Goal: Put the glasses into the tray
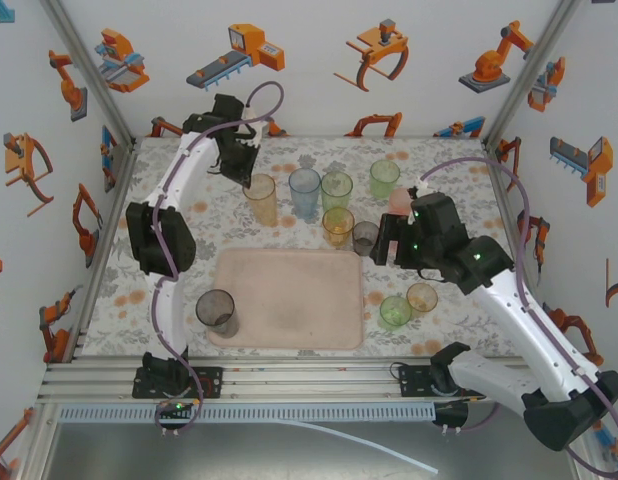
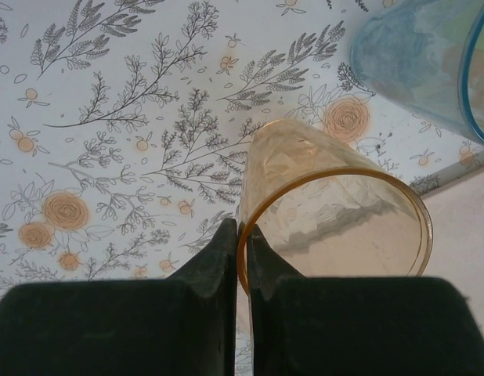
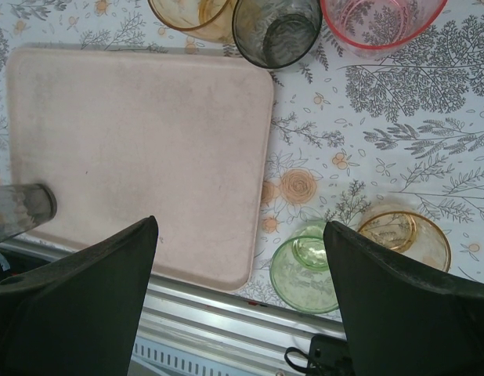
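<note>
The tall orange glass (image 2: 336, 211) is just off the table (image 1: 124, 290) behind the tray's (image 1: 289, 300) far edge, with the left gripper (image 2: 243, 227) pinched shut on its rim, so I'd call this the pickup step. Next up: lift it further and carry it to bare tray, dodging the grey glass (image 1: 217, 312) at the near-left corner. The right gripper (image 3: 240, 225) hangs open, empty.

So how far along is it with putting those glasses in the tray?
Barely started. One grey glass stands on the tray's near-left corner. The left gripper is pinching a tall orange glass's rim, beyond the tray. Eight other glasses wait on the table; the right gripper hangs open, empty.
</note>
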Robot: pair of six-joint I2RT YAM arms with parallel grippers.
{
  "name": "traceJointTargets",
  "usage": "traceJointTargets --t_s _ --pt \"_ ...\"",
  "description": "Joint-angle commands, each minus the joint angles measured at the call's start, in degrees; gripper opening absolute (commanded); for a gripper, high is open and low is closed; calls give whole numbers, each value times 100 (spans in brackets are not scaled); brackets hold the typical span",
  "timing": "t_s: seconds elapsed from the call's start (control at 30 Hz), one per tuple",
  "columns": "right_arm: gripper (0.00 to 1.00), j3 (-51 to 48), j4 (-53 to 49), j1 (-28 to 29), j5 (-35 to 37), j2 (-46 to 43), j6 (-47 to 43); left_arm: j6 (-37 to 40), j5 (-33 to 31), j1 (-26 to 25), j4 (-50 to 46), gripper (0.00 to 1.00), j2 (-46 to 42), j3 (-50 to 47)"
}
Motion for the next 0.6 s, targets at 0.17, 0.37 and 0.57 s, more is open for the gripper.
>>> traceJointTargets --t_s 0.17,0.37,0.57 --pt "78 27 186 32 -44 107 -19 386 83 7 -170 7 -1117 -528" --pt "78 137 195 33 -121 301 -89 547 200 26 -148 7 -1885 -1281" --pt "77 180 326 32 -193 394 -76 768 217 32 25 8 -2885 -2452"
